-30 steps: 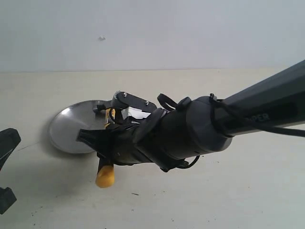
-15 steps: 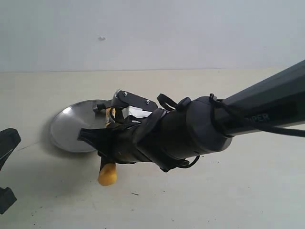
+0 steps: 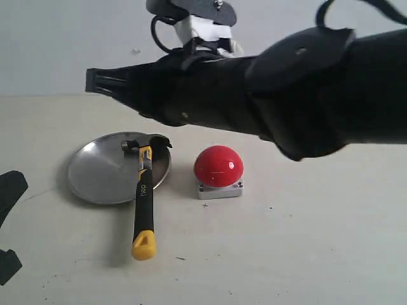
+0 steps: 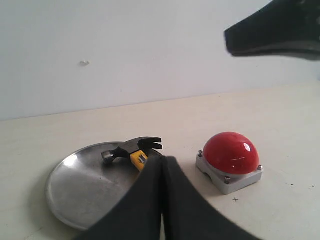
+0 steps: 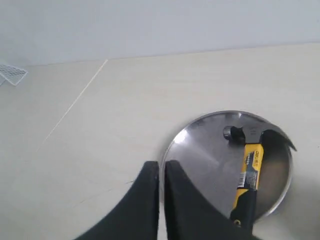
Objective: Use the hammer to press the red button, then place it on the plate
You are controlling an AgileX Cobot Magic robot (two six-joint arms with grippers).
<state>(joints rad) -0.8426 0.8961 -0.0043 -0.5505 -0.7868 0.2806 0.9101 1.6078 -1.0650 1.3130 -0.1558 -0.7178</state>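
Note:
The hammer lies flat and free, its dark head resting on the silver plate. Its yellow-and-black handle runs off the rim onto the table and ends in the yellow tip. The red button sits on its grey base just right of the plate, untouched. My right gripper hangs high above the plate, shut and holding nothing; in its wrist view, the right gripper looks down on the plate and hammer. My left gripper is shut and empty, well above the table and in front of the plate.
The right arm's dark bulk spans the upper part of the exterior view above the button. Black parts of the left arm show at the left edge. A pale wall stands behind the beige table.
The right arm has risen well above the table and no longer grips the hammer. The hammer now lies with its head on the plate, and the red button has come into view.

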